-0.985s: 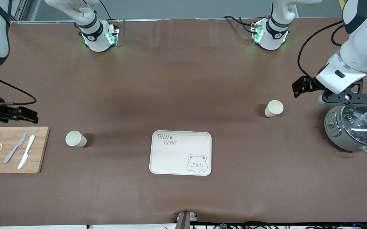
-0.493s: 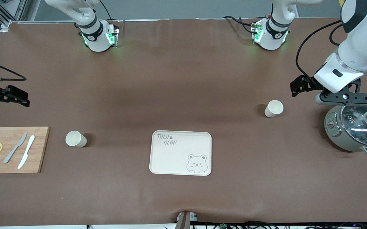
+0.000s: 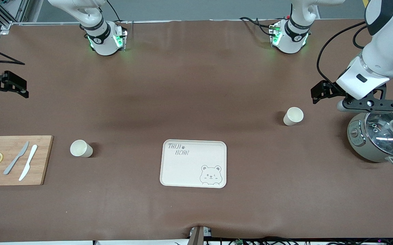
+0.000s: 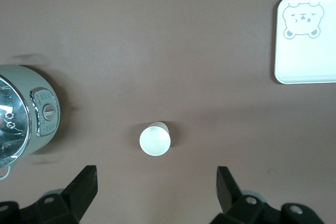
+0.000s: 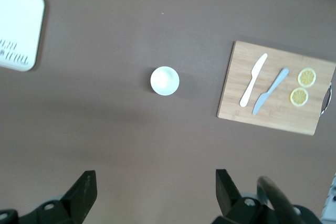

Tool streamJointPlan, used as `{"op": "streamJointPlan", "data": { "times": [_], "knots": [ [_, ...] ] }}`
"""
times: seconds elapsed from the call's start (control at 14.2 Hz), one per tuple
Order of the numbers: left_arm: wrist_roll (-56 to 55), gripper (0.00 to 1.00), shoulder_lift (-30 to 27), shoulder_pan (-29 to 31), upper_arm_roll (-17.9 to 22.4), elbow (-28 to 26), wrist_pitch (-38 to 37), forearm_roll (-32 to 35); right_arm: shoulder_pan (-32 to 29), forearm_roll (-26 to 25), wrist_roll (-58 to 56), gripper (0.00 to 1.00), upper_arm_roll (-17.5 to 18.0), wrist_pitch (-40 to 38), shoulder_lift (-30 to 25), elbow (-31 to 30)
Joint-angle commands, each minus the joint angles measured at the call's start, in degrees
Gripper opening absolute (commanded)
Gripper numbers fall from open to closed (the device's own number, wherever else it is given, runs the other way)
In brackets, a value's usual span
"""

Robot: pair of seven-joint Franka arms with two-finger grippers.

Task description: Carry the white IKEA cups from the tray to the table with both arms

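Two white IKEA cups stand upright on the brown table. One cup (image 3: 293, 116) (image 4: 155, 139) is toward the left arm's end, beside the cooker. The other cup (image 3: 80, 148) (image 5: 165, 81) is toward the right arm's end, beside the cutting board. Between them, nearer the front camera, lies the cream bear tray (image 3: 193, 163) with nothing on it. My left gripper (image 4: 156, 179) hangs open and empty over bare table between that cup and the cooker. My right gripper (image 5: 156, 182) is open and empty, high over the table's right-arm end, well apart from its cup.
A wooden cutting board (image 3: 14, 160) with two knives and two lemon slices lies at the right arm's end. A grey cooker with a glass lid (image 3: 380, 136) stands at the left arm's end, just under the left arm's wrist.
The right gripper has moved away from over the cutting board toward the arm bases' side of the table. The left gripper has barely shifted. Cups and tray have not moved.
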Motion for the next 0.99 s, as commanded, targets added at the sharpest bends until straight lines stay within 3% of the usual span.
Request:
{"op": "streamJointPlan", "data": {
  "times": [0.0, 0.28, 0.42, 0.91],
  "knots": [
    [-0.18, 1.00, -0.01, 0.29, -0.25, 0.94, -0.80, -0.87, -0.82, -0.79, -4.19, 1.00, -0.40, 0.72, -3.94, -3.99],
    [-0.88, 1.00, -0.10, 0.29, -0.77, 0.94, -0.89, -0.79, -0.82, -0.18, -4.10, 1.00, -2.51, 2.65, -7.80, -9.62],
    [-0.88, 1.00, -0.10, 0.29, -0.86, 0.94, -0.89, -0.87, -0.91, 2.62, -4.10, 1.00, -3.31, 2.65, -7.98, -9.80],
    [-0.97, 1.00, -0.01, 0.29, -1.48, 0.94, -0.89, -0.79, -0.82, 3.25, 0.28, 1.00, -3.49, 2.21, -8.25, -9.89]
  ]
}}
